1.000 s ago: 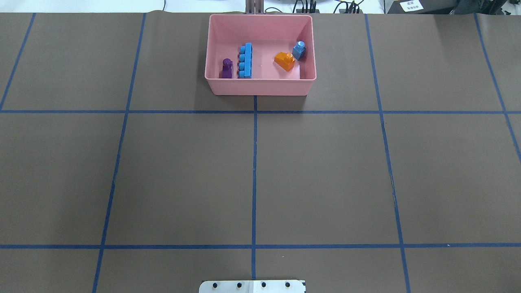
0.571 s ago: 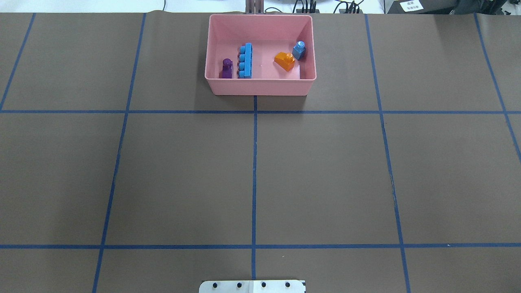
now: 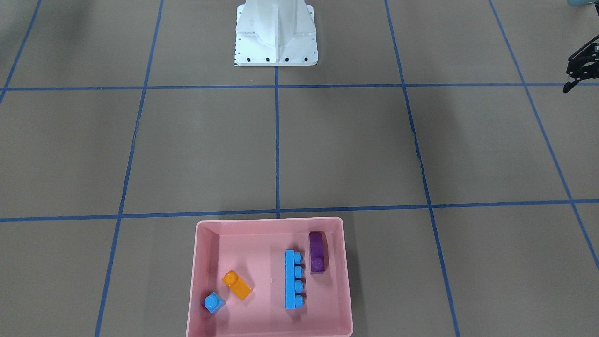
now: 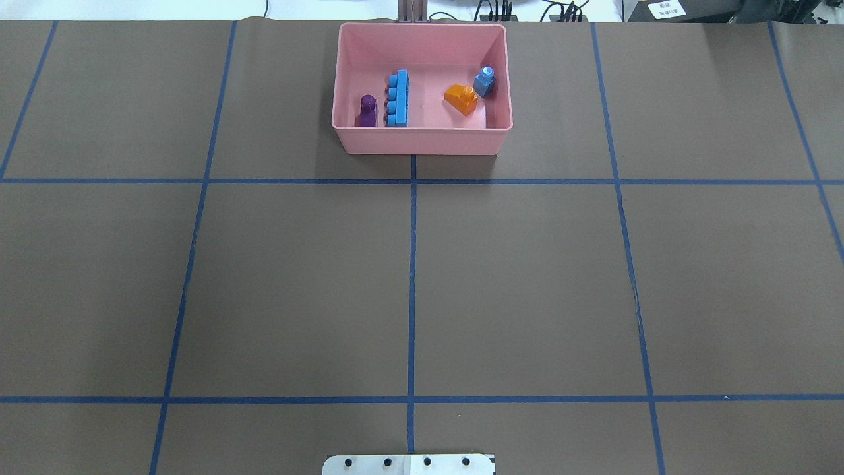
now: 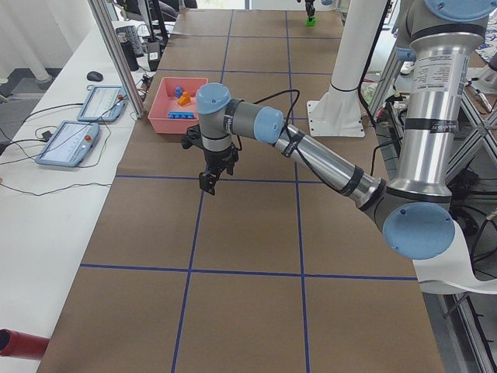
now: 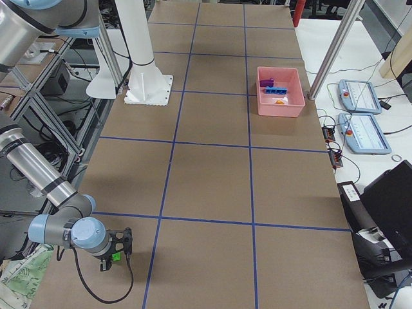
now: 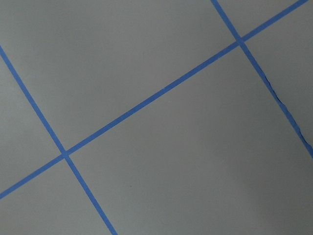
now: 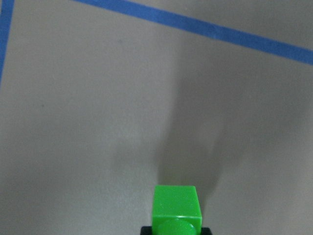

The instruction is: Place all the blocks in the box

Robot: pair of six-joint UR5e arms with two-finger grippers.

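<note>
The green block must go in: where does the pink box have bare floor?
Widest bare floor: the middle, between long blue block and orange block, running to the box wall nearest the robot. Crowded: purple block beside long blue, small blue block beside orange.

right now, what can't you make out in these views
- Left gripper: small in the left side view and cut by the front-facing view's right edge; open or shut is unclear.
- Right gripper: small in the right side view, with all but its fingertips below the right wrist view's bottom edge; still, it grips the green block.
- That green block: cut off by the wrist view's bottom edge; full length unclear.
</note>
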